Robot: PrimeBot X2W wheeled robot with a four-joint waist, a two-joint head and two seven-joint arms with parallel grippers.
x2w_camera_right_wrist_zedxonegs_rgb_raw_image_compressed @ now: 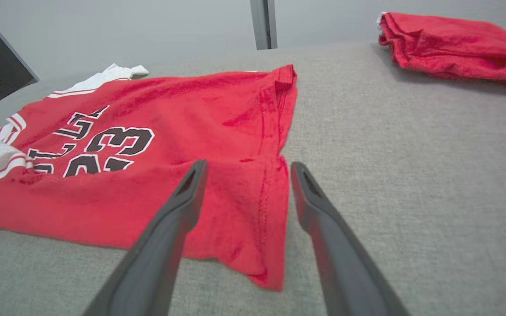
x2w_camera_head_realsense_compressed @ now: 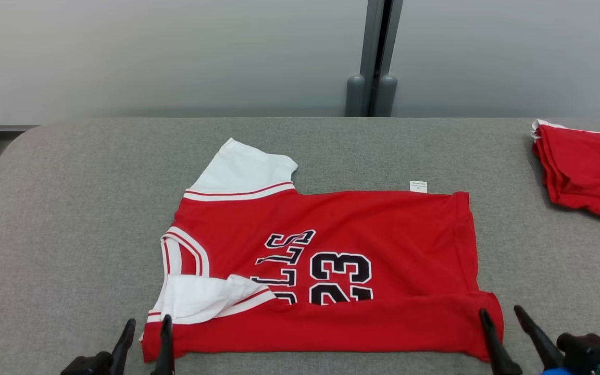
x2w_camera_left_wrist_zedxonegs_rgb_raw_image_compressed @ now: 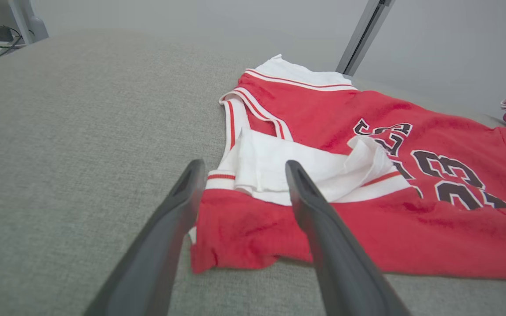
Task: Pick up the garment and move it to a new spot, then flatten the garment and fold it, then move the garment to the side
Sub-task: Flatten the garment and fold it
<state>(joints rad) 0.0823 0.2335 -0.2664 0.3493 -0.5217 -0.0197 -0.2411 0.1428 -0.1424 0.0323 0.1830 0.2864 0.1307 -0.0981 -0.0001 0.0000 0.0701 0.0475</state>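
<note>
Lower left, my left tool point(x2w_camera_head_realsense_compressed: 149, 320) is spread, empty. Mid-frame the garment point(x2w_camera_head_realsense_compressed: 331, 229) lies flat on the tabletop point(x2w_camera_head_realsense_compressed: 71, 208), its lower edge folded over once. Lower right, my right tool point(x2w_camera_head_realsense_compressed: 499, 310) is spread too. Further folding and moving aside remain, I judge.

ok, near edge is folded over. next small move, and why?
Probably raise both and reach to the jersey's far edge: the left tool and right tool stand open at its near corners, the near fold is laid, and the far sleeve sticks out unfolded.
</note>
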